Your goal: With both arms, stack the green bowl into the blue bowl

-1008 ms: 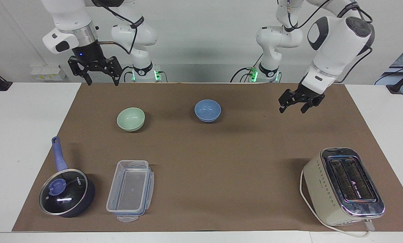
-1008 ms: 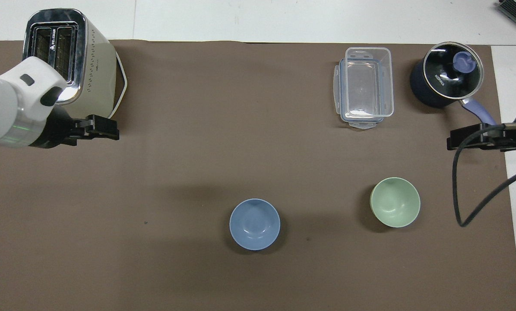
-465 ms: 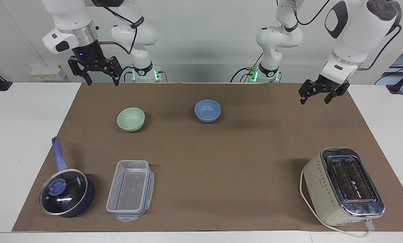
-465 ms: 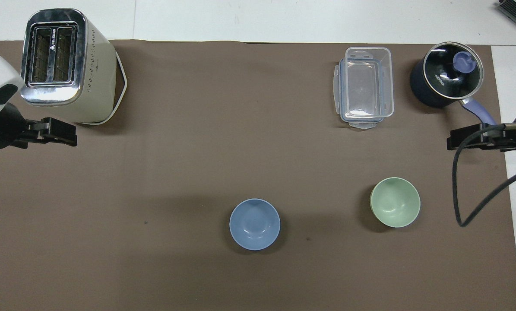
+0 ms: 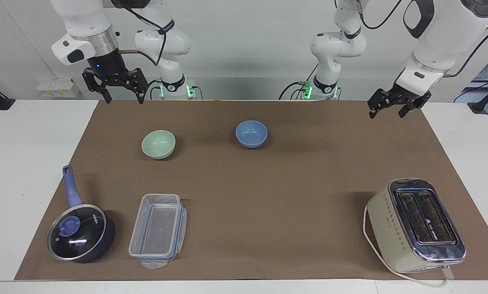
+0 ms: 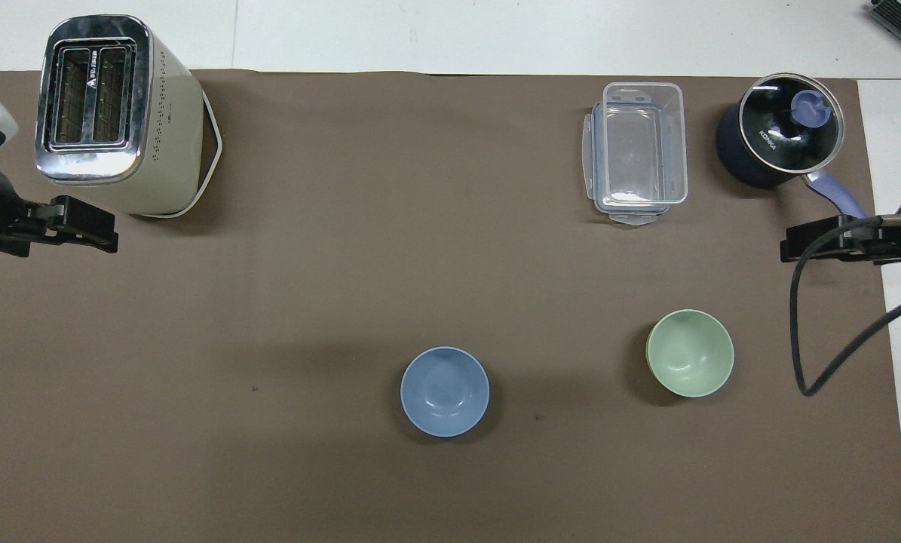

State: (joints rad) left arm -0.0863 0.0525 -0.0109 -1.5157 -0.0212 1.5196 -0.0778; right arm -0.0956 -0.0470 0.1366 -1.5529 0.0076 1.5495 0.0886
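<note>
Green bowl [image 5: 158, 144] and blue bowl [image 5: 251, 134] sit apart, untouched. Left claw [image 5: 391, 108], fingers apart, has withdrawn upward; right claw [image 5: 115, 84] waits, spread: no grasp begun.

1. A small round pale mint-green glossy bowl [image 5: 158, 144] and a small round periwinkle-blue glossy bowl [image 5: 251, 134], both plain, are shown on a brown paper mat [image 5: 268, 183].
2. A dark navy saucepan [image 5: 81, 233] is seen with a lavender-blue handle and knob.
3. A cream toaster [image 5: 415, 225] is topped in chrome, dotted along its side.
4. A clear plastic container [image 5: 158, 230] is trimmed in blue.
</note>
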